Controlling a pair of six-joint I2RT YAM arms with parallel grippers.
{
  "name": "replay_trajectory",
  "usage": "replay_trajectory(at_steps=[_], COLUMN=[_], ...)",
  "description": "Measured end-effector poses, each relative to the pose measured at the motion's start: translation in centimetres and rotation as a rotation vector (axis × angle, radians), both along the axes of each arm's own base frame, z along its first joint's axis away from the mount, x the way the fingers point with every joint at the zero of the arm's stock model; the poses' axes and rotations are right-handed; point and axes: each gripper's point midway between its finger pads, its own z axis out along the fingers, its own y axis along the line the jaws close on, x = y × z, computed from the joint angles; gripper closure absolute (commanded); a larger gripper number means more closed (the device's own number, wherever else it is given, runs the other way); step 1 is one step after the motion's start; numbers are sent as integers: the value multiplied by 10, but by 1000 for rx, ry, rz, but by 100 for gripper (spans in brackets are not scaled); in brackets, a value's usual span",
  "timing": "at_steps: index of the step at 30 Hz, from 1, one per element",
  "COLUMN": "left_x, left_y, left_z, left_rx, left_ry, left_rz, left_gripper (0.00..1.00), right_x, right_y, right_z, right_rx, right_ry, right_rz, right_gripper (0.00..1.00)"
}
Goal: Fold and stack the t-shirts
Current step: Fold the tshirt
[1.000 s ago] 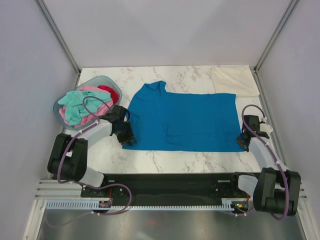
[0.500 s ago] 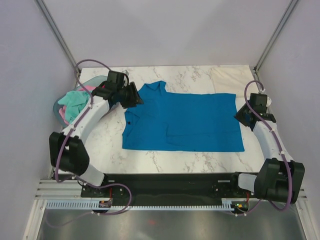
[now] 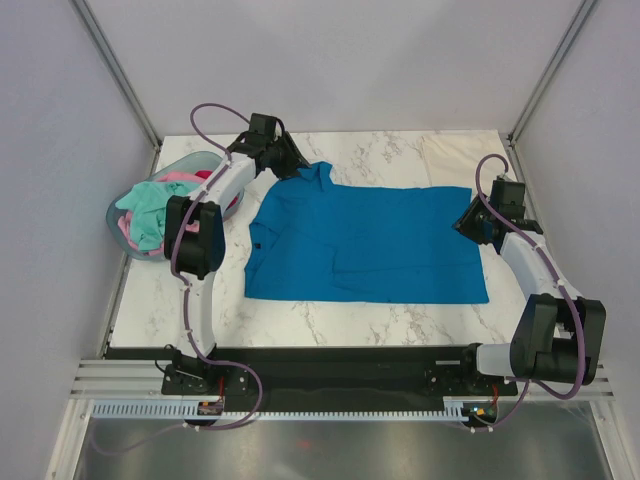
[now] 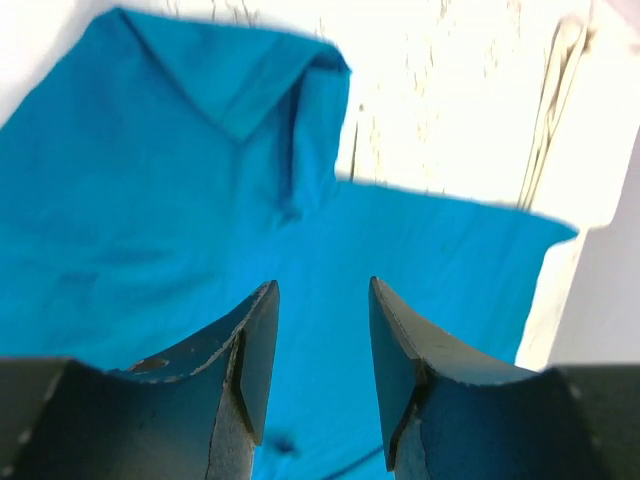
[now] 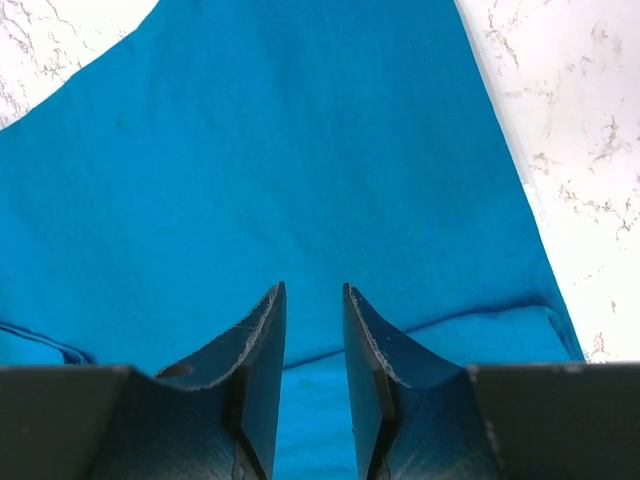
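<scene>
Top camera: a bright blue t-shirt lies spread flat in the middle of the marble table. The left gripper hangs over the shirt's far left corner, by the sleeve. The right gripper sits at the shirt's right edge. A folded cream t-shirt rests in the far right corner, just beyond the blue one. At far left, a pale oval basket holds a mint green t-shirt and a pink t-shirt in a heap.

Left wrist camera: the left gripper's two fingers stand moderately apart with nothing between them, above the blue cloth. Ahead of them the sleeve lies folded over on itself.

Right wrist camera: the right gripper's fingers are parted by a narrow gap and grasp nothing. Blue fabric fills the frame beneath them, with bare marble showing at the right edge.
</scene>
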Motion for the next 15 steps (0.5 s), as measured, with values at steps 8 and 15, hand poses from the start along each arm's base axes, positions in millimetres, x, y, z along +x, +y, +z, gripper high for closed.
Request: replay_trajectory(at_steps=[8,15], left_x=[27,41], left_y=[-5,-7], left_z=[-65,-75], left_rx=[-48,-83], left_ry=[104,88], left_rz=[116,174], left_gripper=[52,53], right_x=[7,13], right_y=[2,7], right_z=[3,9], right_rx=[10,8], right_ry=[-15,-34], right_rz=[11,26], right_gripper=[63,63])
